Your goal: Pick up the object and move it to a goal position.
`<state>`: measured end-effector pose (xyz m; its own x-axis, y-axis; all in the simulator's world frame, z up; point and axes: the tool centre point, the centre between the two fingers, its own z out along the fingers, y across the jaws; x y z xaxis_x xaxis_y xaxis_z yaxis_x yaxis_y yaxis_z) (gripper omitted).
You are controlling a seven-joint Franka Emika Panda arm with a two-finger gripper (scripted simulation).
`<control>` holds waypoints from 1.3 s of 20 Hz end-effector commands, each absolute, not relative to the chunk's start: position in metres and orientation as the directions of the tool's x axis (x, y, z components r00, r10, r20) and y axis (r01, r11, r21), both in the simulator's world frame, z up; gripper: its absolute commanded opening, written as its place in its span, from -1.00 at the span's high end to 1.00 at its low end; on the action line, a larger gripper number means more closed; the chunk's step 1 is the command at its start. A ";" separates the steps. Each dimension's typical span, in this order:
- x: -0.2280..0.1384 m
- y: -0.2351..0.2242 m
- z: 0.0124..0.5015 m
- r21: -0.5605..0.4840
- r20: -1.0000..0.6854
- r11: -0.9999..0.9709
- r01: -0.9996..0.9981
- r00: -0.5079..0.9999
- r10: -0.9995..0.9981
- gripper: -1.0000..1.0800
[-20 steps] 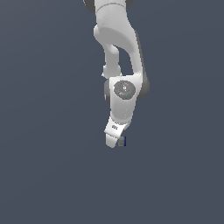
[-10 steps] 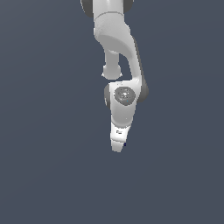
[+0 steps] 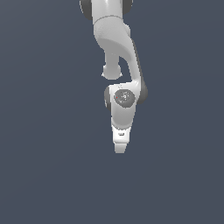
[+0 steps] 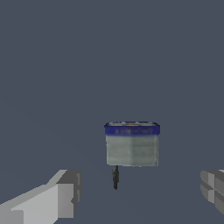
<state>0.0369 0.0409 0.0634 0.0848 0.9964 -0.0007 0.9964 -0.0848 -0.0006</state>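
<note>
Grey, blocky and tiny, the object (image 4: 132,146) with its dark blue band along one side and a small dark stub sticking out of the opposite face lies on the plain dark grey-blue surface (image 4: 65,65). In the wrist view it sits between the two pale grey fingers (image 4: 61,199) of the gripper (image 4: 140,192), nearer the middle of the gap than either finger, and touches neither of them. The blue band faces away from the fingers and the stub points back toward them. The jaws stand wide apart, with bare surface showing on both sides of the object, so nothing is clamped.

In the exterior view the object itself cannot be seen; the white gripper (image 3: 119,148) hides that spot. The gripper hangs pointing down at the surface (image 3: 43,153), and from this angle its fingers merge into one narrow white tip, so their spacing cannot be read here. Above it the white Franka arm (image 3: 118,48) descends from the upper edge of the picture, bends toward the exterior view's right, and ends in a wrist with a round dark grey joint cap (image 3: 124,97) facing the camera.
</note>
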 end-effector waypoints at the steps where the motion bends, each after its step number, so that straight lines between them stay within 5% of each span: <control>1: 0.037 0.041 0.063 0.000 0.000 -0.073 0.997 0.073 0.997 -0.92; 20: 0.037 0.041 0.012 0.000 0.000 -0.072 0.997 0.072 0.997 -0.92; 21: 0.037 0.041 0.012 0.000 0.000 -0.072 0.997 0.072 0.997 1.00; 26: 0.037 0.041 0.012 0.000 0.000 -0.072 0.997 0.072 0.997 1.00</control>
<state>0.0371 0.0412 0.0129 0.0723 0.9974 -0.0005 0.9974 -0.0723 0.0001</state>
